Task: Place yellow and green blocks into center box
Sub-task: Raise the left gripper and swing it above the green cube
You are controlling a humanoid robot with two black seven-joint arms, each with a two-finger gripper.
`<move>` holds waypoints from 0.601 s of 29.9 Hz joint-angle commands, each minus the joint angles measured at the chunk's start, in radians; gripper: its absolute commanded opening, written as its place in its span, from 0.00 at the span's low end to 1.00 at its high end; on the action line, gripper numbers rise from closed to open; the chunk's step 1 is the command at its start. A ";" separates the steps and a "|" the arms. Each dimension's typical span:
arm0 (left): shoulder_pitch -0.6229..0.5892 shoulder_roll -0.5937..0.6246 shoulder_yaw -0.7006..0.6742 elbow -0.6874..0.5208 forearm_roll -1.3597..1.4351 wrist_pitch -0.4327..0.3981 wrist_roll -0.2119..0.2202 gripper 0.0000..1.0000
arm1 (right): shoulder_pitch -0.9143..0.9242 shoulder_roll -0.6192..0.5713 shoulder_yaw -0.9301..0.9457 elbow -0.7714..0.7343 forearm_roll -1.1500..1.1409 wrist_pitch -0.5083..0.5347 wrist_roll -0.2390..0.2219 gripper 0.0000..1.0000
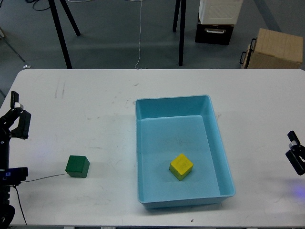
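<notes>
A: Left gripper point(18, 116) sits at nine o'clock, holding nothing; its fingers are spread wide. The green block point(77, 166) rests on the table point(86, 105) near seven o'clock, apart from the tray point(141, 143).

B: A thin cable lies just beside the block; a careless reach may snag it or nudge the block.

A: The yellow block point(181, 166) already lies in the tray.

B: The right gripper point(295, 153), at four o'clock, is dark and empty, its fingers spread wide.

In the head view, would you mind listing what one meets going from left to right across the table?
Left gripper → green block → light-blue tray, with the yellow block inside it → right gripper.
</notes>
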 commanded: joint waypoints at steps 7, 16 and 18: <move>-0.014 0.592 -0.034 -0.013 0.026 0.000 0.003 1.00 | -0.018 0.007 0.017 0.002 -0.001 0.000 0.000 1.00; -0.279 0.941 0.197 0.001 0.219 0.000 0.011 1.00 | -0.018 0.007 0.026 0.001 0.000 0.000 0.001 1.00; -0.414 0.967 0.349 0.016 0.311 0.000 0.012 1.00 | -0.018 0.009 0.026 0.001 0.000 0.000 0.001 1.00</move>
